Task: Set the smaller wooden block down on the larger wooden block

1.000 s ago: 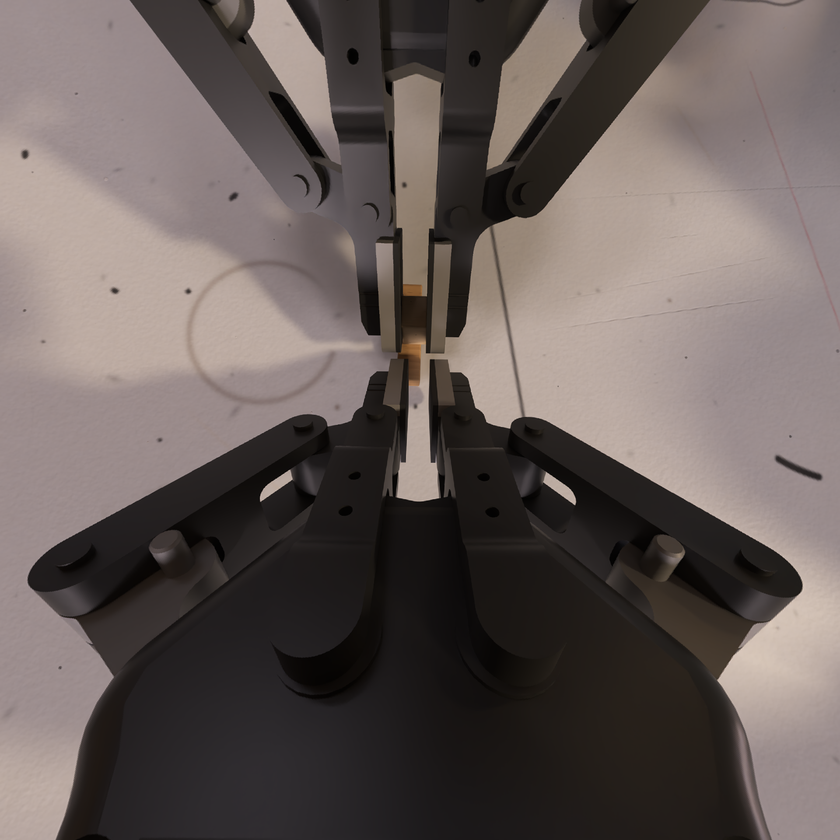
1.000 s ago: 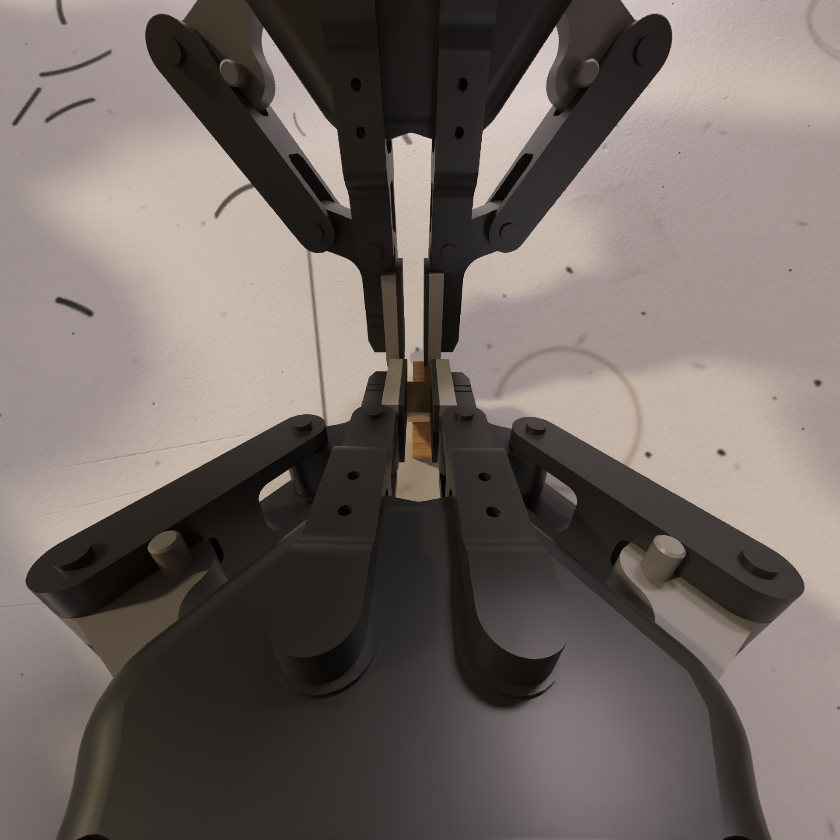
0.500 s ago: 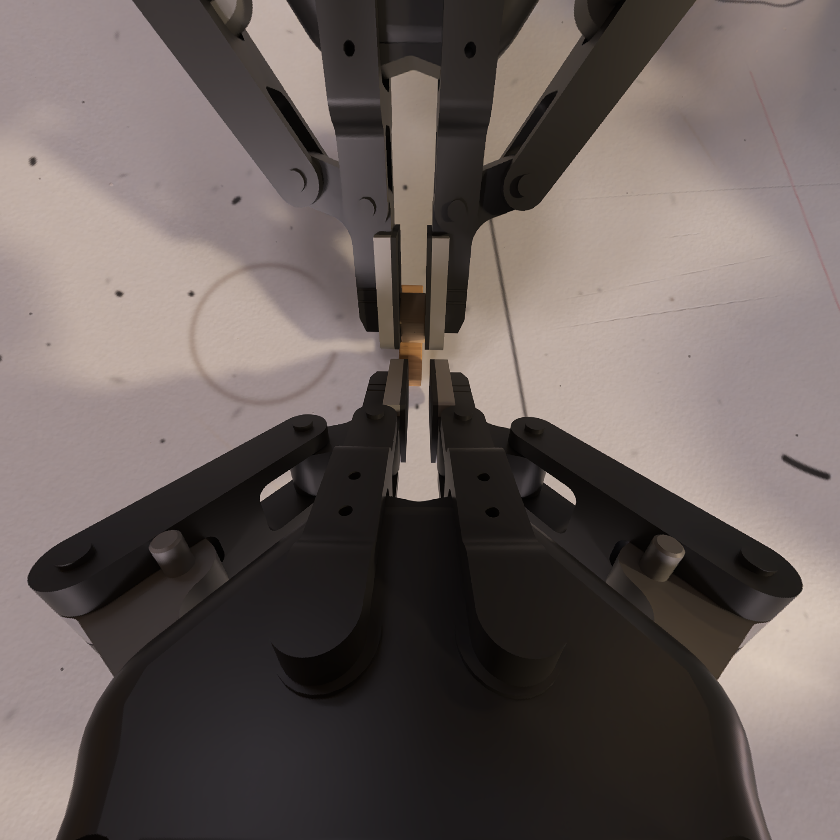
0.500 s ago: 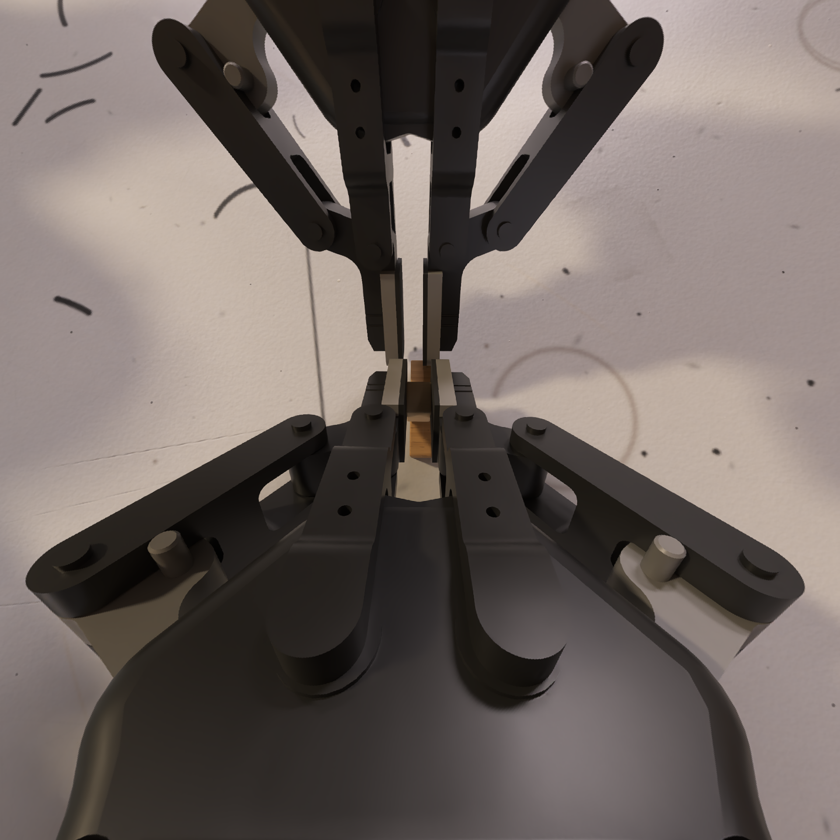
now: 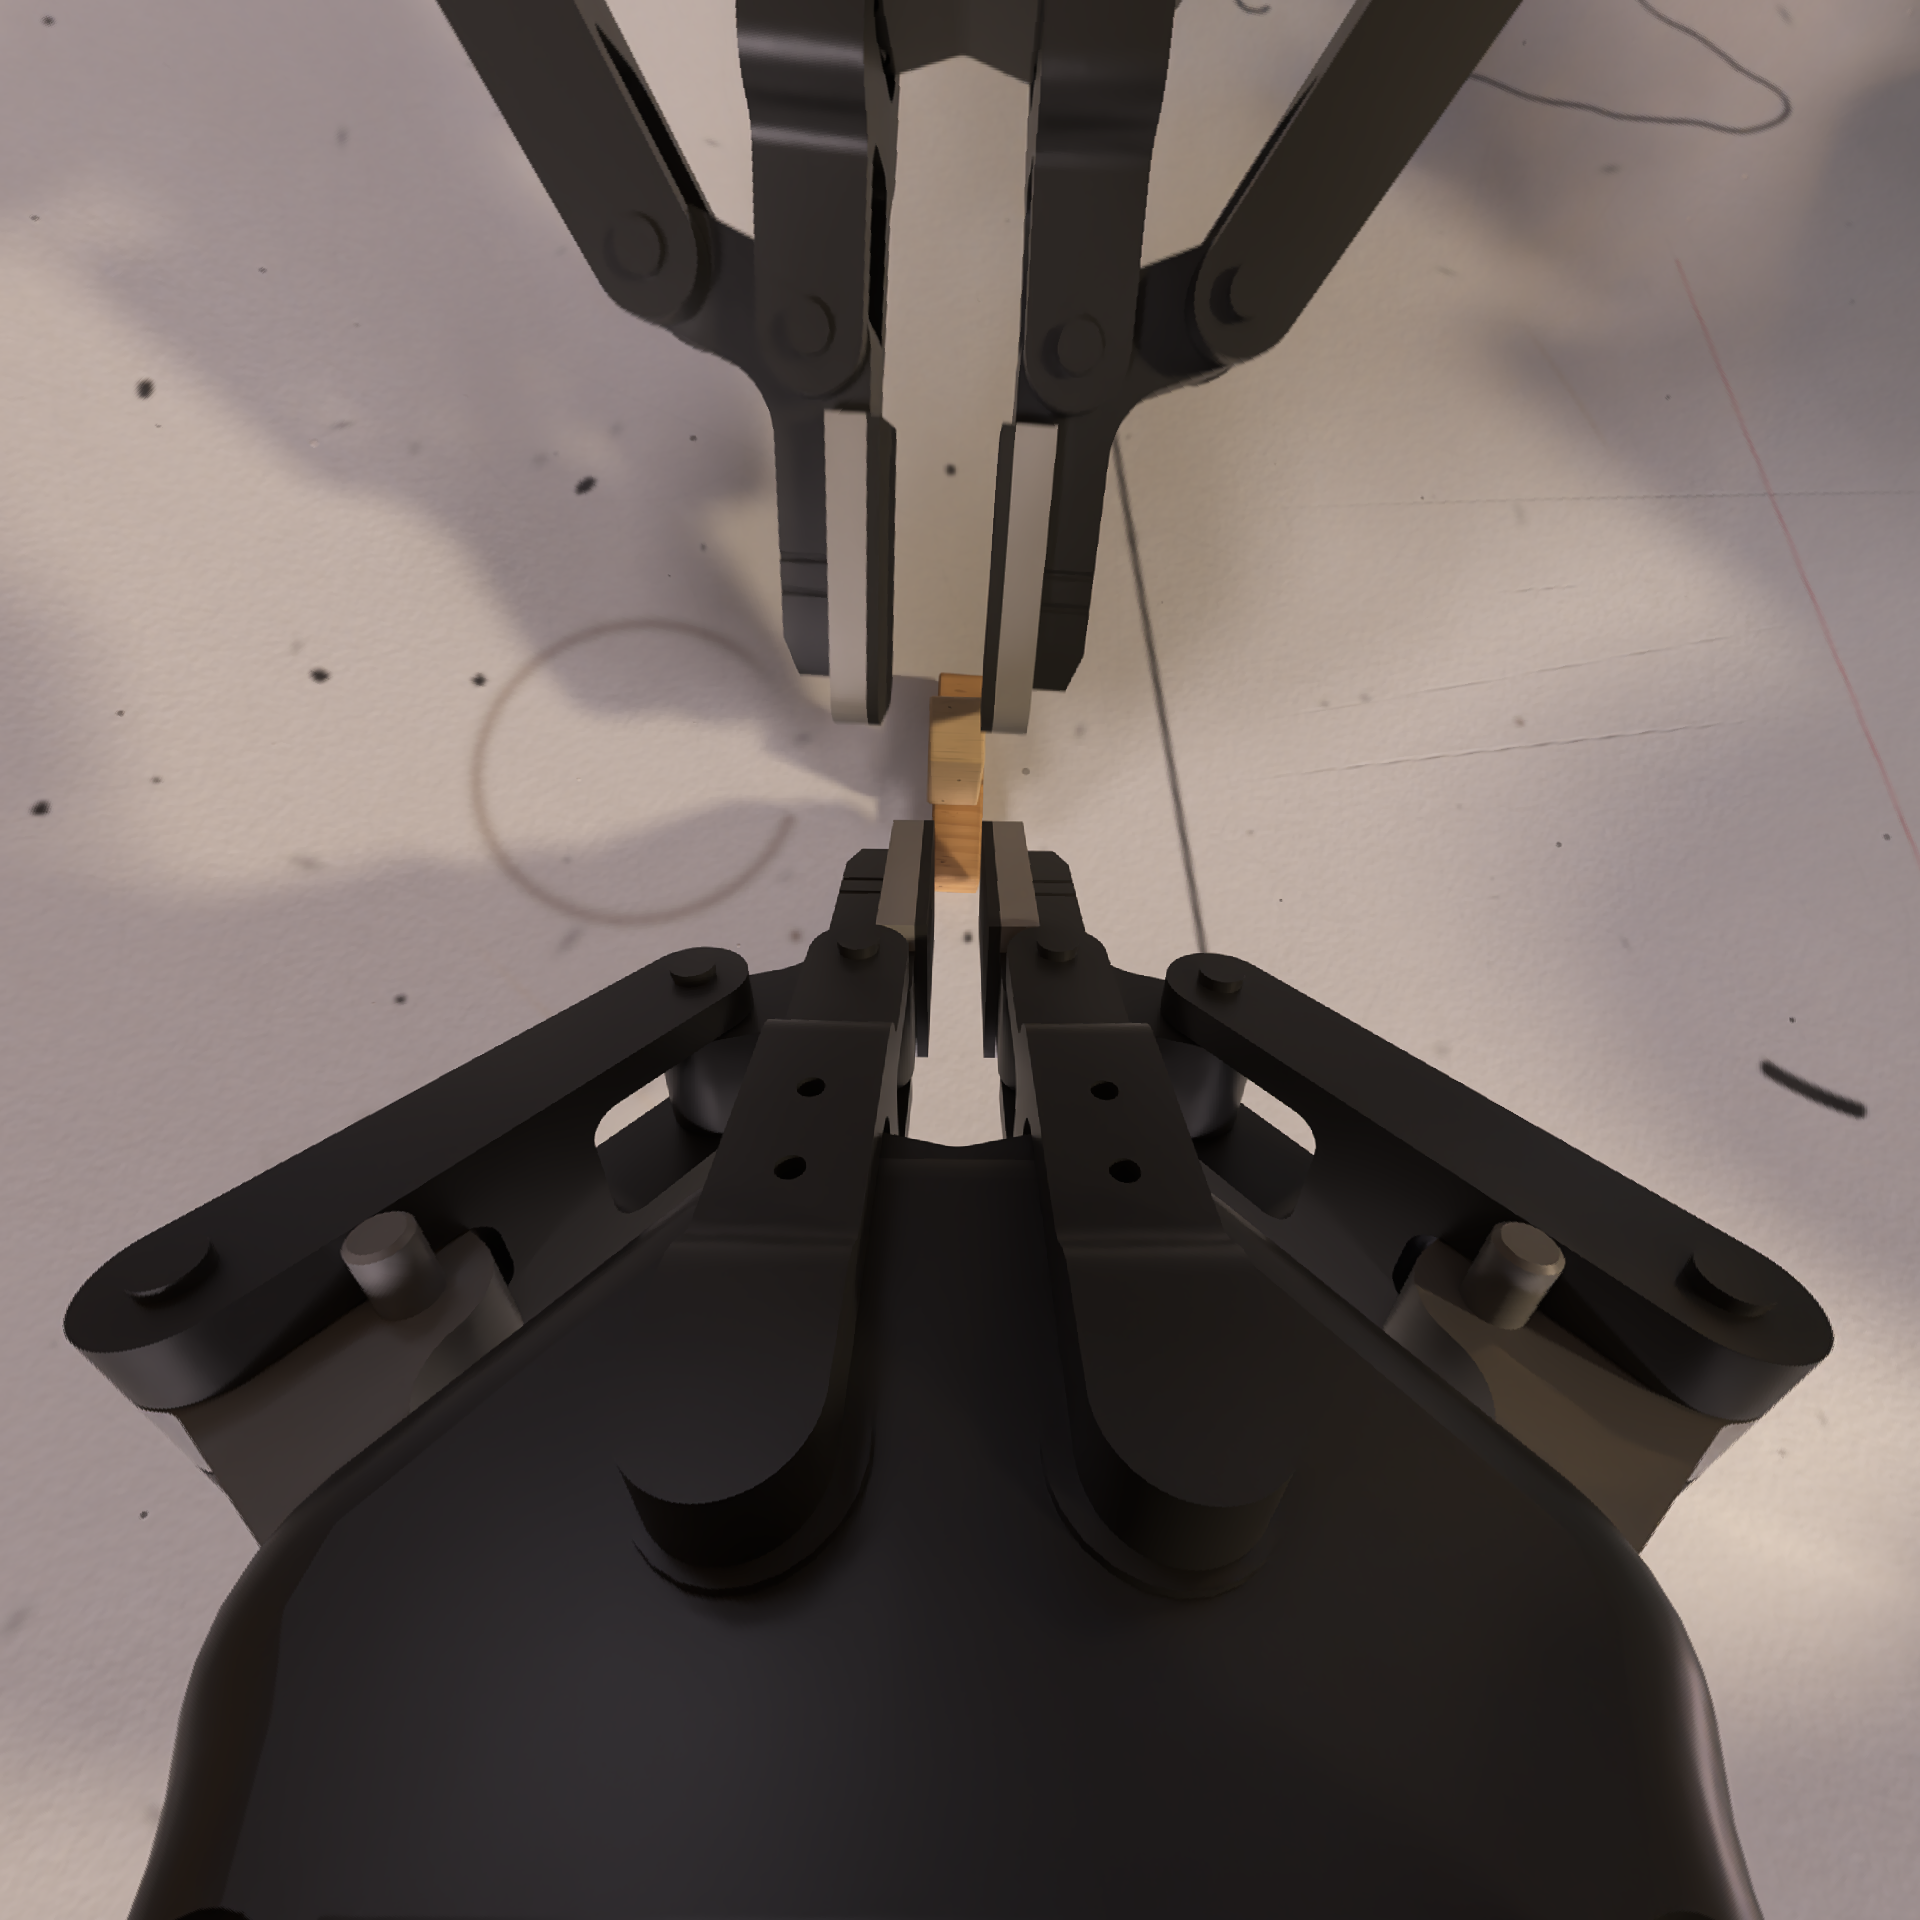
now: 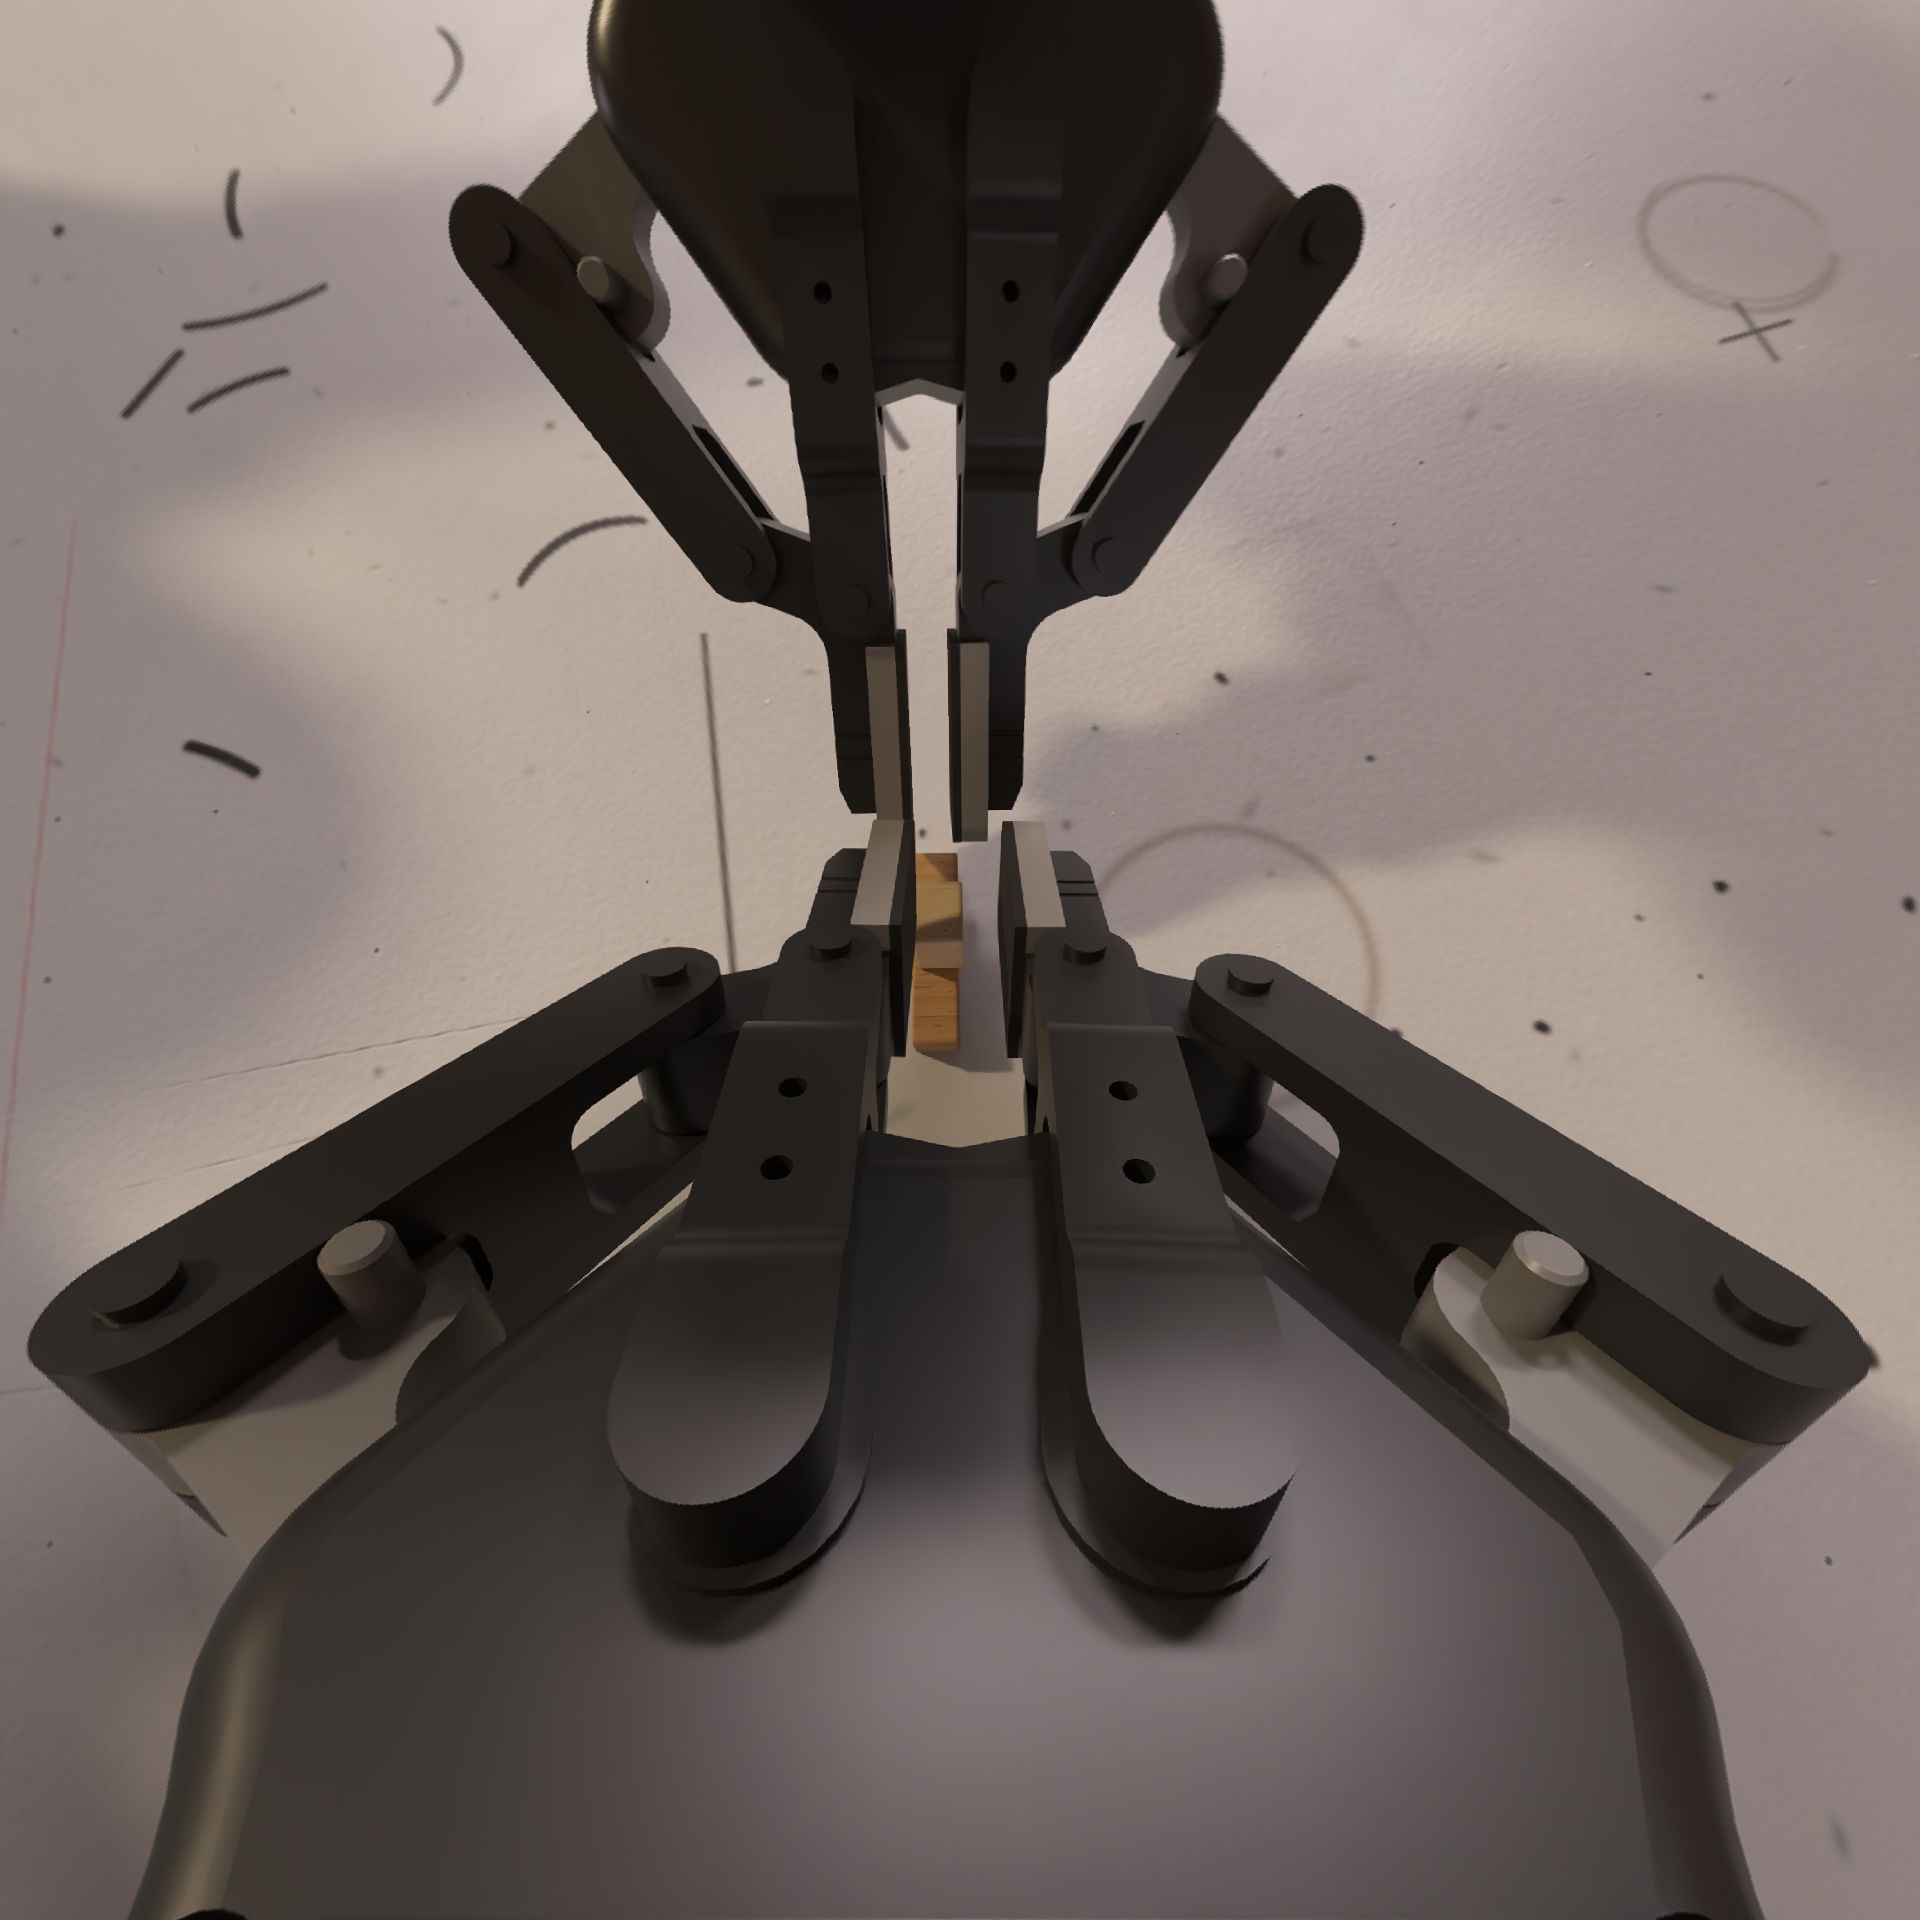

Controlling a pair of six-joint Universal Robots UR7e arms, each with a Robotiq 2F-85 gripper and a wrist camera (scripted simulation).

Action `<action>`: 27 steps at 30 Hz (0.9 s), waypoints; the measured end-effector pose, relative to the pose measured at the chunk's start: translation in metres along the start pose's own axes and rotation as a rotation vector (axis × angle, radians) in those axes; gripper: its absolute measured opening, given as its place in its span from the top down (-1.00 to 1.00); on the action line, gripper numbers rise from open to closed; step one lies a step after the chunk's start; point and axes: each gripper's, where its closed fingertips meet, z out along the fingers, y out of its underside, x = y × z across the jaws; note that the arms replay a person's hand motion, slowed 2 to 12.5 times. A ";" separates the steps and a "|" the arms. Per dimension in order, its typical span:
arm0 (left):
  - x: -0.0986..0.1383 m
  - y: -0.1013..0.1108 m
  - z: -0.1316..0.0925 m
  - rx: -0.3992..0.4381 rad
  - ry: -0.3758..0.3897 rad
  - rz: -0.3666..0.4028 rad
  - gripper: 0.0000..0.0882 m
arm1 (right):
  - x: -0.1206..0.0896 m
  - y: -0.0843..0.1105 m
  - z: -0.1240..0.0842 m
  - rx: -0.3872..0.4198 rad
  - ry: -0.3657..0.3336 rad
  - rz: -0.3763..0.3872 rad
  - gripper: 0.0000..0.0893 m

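The smaller, pale wooden block rests on top of the larger, orange wooden block, which lies on the table. Both also show in the right wrist view, the smaller block over the larger block. My left gripper is nearly shut, empty, just over the near end of the larger block. My right gripper faces it, open. Its pads stand on either side of the stack, the left pad close and the right pad apart. The right gripper also shows at the top of the left wrist view.
The pale table bears a pencilled ring, a thin dark line, specks and short dark strokes. The two grippers' tips nearly meet over the blocks. Bare surface lies left and right of them.
My right gripper has opened and let go of the smaller block, and has drawn back and up a little. The left gripper has moved up a little.
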 end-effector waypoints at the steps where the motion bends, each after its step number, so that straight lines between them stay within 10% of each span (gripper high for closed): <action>1: -0.001 -0.001 -0.001 0.006 -0.003 -0.002 0.82 | 0.001 -0.001 -0.002 0.013 0.003 0.006 0.65; 11: -0.012 -0.018 -0.022 0.113 -0.067 -0.010 0.83 | 0.020 -0.019 -0.032 0.219 0.022 0.213 0.44; 27: -0.032 -0.043 -0.069 0.246 -0.325 0.033 0.82 | 0.030 -0.052 -0.045 0.620 -0.165 0.823 0.25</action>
